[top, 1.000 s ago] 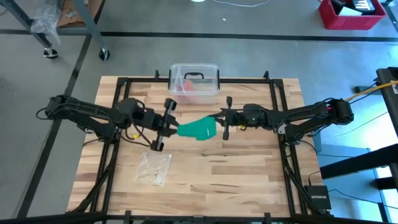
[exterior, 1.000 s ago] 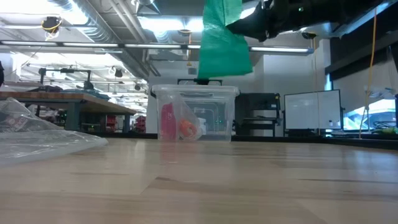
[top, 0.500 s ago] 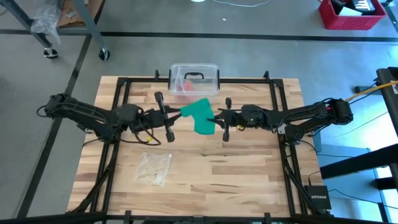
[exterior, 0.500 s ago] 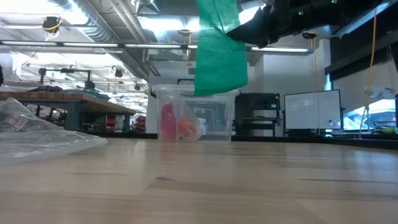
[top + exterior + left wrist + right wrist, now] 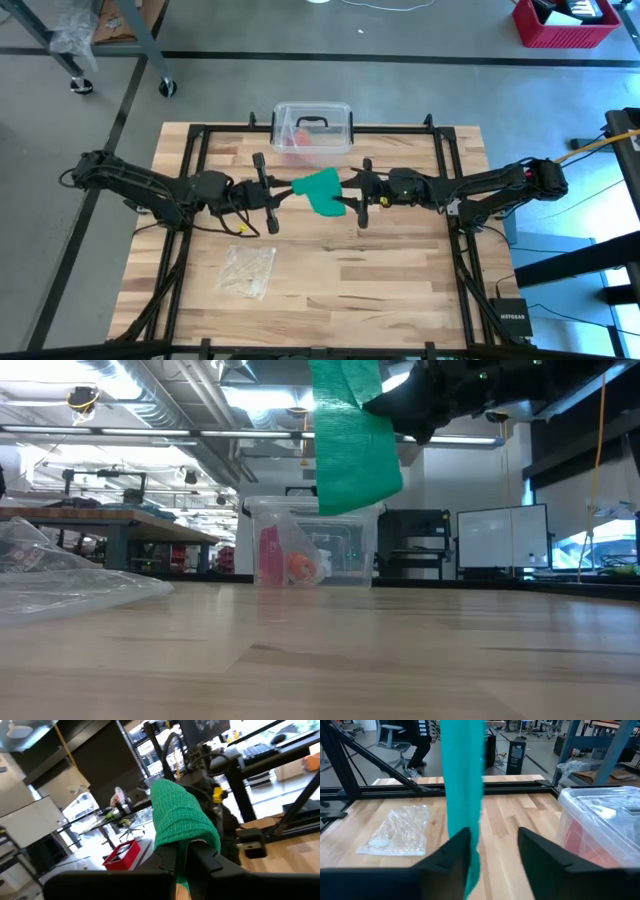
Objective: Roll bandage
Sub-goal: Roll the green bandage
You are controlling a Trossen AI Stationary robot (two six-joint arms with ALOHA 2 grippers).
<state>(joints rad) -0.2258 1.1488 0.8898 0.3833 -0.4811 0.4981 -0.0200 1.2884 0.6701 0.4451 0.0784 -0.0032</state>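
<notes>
Bandage [image 5: 320, 190] hangs above the middle of the wooden table [image 5: 400, 280], held off the surface between the two arms, just in front of the clear plastic box [image 5: 312, 127].

On the table's front left part and well apart from the bandage, lies a thin clear plastic wrapper [image 5: 247, 270], crinkled and flat, with small pale pieces inside; the low view shows it as a glossy crumpled heap [image 5: 60, 585]. Nothing on the table surface stands between the wrapper and the bandage.

The bandage is a soft green strip with a woven, crepe-like texture; from the low view it drops as a broad flat band [image 5: 350, 445] whose lower end hangs level with the top of the box, clear of the table.

The left gripper [image 5: 264, 193] is on the side of the bandage away from the right arm, its fingers clenched on the strip: in the left wrist view the cloth [image 5: 182, 820] folds over the tips of the two dark fingers [image 5: 205, 860], which stand pressed close together. The right gripper [image 5: 362, 192] is at the bandage's opposite side; its fingers [image 5: 545, 855] stand apart, released, and the strip [image 5: 462, 785] hangs down in the gap between them, against one finger.

Beyond the bandage, the box stands at the table's far edge: rounded, transparent, with a lid and a black handle, and red and orange things inside [image 5: 312, 545].
</notes>
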